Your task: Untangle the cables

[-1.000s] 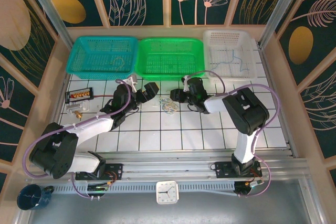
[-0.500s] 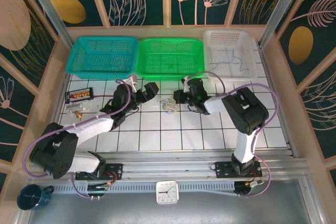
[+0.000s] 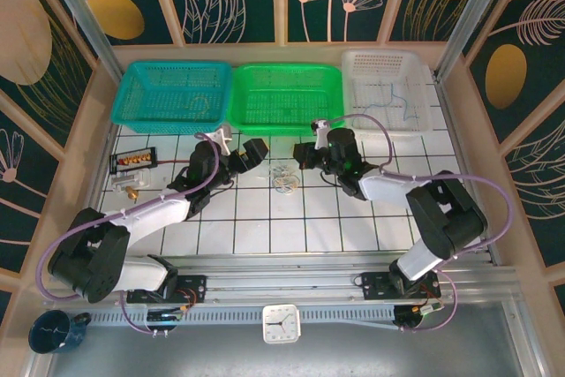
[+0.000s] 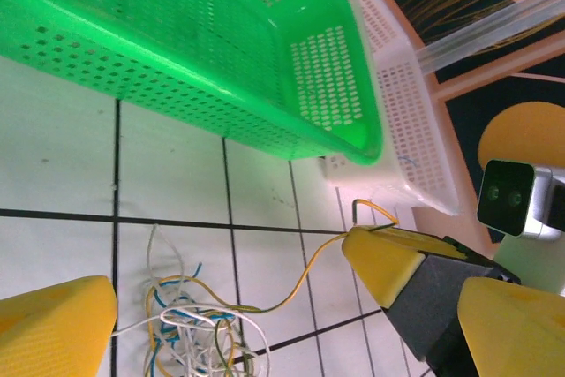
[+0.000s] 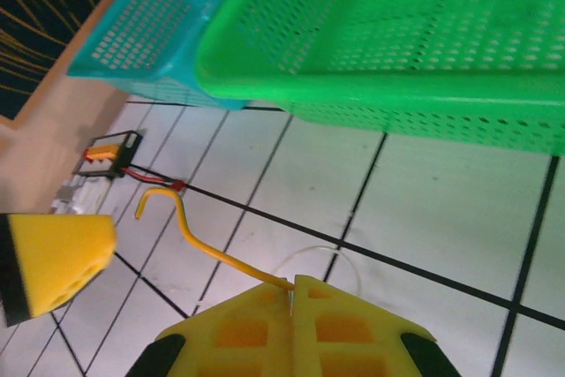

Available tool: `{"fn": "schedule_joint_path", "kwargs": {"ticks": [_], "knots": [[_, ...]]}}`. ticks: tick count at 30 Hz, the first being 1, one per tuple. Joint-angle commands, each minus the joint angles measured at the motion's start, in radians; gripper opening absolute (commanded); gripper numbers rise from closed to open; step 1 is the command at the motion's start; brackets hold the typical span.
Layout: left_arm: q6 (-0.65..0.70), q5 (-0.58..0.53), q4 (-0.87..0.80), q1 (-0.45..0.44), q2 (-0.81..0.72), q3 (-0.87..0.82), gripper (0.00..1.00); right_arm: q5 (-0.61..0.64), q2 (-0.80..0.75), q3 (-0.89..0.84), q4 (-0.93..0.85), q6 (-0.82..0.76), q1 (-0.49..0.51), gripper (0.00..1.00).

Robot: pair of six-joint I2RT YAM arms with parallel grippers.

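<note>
On the white tiled table [image 3: 353,218], just in front of the green basket [image 3: 284,94], the cables [image 3: 282,178] lie in a small loose clump between the two grippers.

- Left wrist view: the clump [image 4: 199,328] is blue, yellowish and white strands, looped over each other on a tile line.
- Right gripper [image 3: 305,154]: fingers pressed together, pinching one yellow cable [image 5: 238,267]. The right wrist view shows the closed tips [image 5: 292,284], with the strand's free end curling out past them in a hook.
- Left wrist view, same strand [image 4: 305,275]: it runs from the clump up to the right gripper [image 4: 362,245] in a shallow curve, its far part lifted off the tiles.
- Left gripper [image 3: 254,151]: fingers spread wide, holding nothing. In its own wrist view [image 4: 287,315] the clump sits between the yellow pads [image 4: 53,324], touching neither.
- White basket [image 3: 388,90], to the right of the green one: a few thin strands lie inside, one blue.
- Teal basket [image 3: 172,92], far left: a thin pale strand is faintly visible inside.
</note>
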Motion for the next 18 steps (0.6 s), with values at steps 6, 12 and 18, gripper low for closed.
{"fn": "schedule_joint_path", "kwargs": {"ticks": [6, 12, 18], "knots": [[-0.104, 0.131, 0.184, -0.002, 0.025, 0.05, 0.9, -0.019, -0.099, 0.014, -0.037, -0.045, 0.05, 0.0], [-0.151, 0.155, 0.25, -0.001, 0.043, 0.063, 0.77, -0.017, -0.11, 0.024, -0.048, -0.048, 0.063, 0.0], [-0.179, 0.17, 0.279, -0.003, 0.055, 0.056, 0.69, -0.01, -0.109, 0.037, -0.051, -0.049, 0.074, 0.0]]}}
